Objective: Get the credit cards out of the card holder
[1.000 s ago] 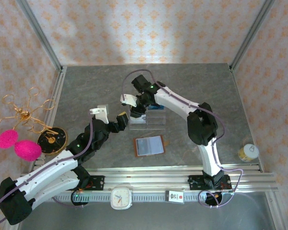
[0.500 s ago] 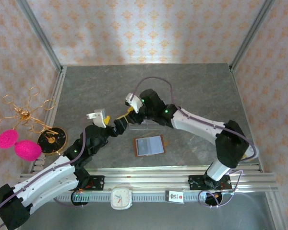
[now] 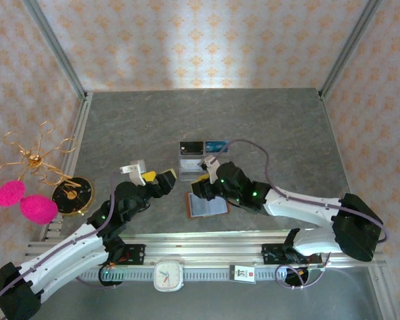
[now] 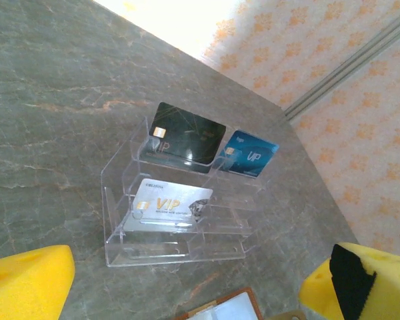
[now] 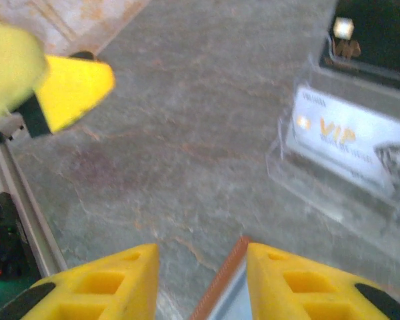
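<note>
Card holder (image 3: 208, 203) lies open on the table (image 3: 120, 127), its brown edge between the spread, empty fingers of the right end effector (image 5: 200, 257). Just beyond stands an acrylic stand (image 4: 180, 223) carrying a pale credit card (image 4: 170, 203), a black card (image 4: 187, 137) and a blue card (image 4: 250, 153). To the left, the left end effector (image 3: 151, 175) hangs released.

Clear stand (image 4: 180, 248) holds black card (image 4: 187, 137) and blue card (image 4: 251, 154).

card holder (image 4: 227, 311): cut by bottom edge in left wrist view; top edge partly under right gripper (image 3: 201, 180) from above
credit cards (image 3: 209, 205): three, plain in left wrist view
right wrist view: blurred
silver card (image 5: 350, 143): cut by right edge, small print unreadable
black card (image 5: 380, 27): cut by top edge
</note>
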Available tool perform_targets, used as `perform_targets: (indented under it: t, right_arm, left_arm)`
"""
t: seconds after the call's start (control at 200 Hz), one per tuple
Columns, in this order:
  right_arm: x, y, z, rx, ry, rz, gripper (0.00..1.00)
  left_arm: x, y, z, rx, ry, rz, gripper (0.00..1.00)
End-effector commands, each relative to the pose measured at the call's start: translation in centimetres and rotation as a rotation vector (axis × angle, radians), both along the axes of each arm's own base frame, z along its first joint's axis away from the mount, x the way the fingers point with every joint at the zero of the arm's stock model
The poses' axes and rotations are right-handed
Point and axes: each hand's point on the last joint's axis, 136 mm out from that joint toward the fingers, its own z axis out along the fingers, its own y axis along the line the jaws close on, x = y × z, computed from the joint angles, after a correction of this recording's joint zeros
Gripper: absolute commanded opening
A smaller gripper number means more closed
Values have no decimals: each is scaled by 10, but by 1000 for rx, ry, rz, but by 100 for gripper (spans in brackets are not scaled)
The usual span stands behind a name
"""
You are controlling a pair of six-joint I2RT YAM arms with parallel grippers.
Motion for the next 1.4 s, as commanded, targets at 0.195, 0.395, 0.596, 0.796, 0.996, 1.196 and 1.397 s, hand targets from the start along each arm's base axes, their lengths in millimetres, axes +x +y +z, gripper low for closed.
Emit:
perform_targets:
  t: [0.195, 0.395, 0.596, 0.796, 0.996, 1.196, 1.397]
  right_arm:
    - [-8, -12, -47, -205, 93, -98, 40]
    - [-16, 4, -81, -367, 89, -63, 39]
    - [-18, 2, -106, -462, 108, -69, 39]
    - [-20, -7, -129, -559, 112, -96, 37]
    - [-19, -3, -128, -533, 128, -119, 3]
    - [-16, 11, -102, -335, 143, -158, 0]
    - [-17, 10, -84, -213, 156, -191, 0]
  left_arm:
    - [-10, 6, -12, -42, 25, 1, 95]
    - [-12, 1, -28, -51, 68, -24, 94]
    - [-13, -3, -33, -40, 81, -44, 93]
    - [-13, -6, -39, -32, 100, -56, 89]
    - [-15, -20, -56, 22, 174, -128, 79]
    - [-19, -43, -82, 67, 274, -230, 50]
    - [-24, -72, -91, 114, 297, -317, 23]
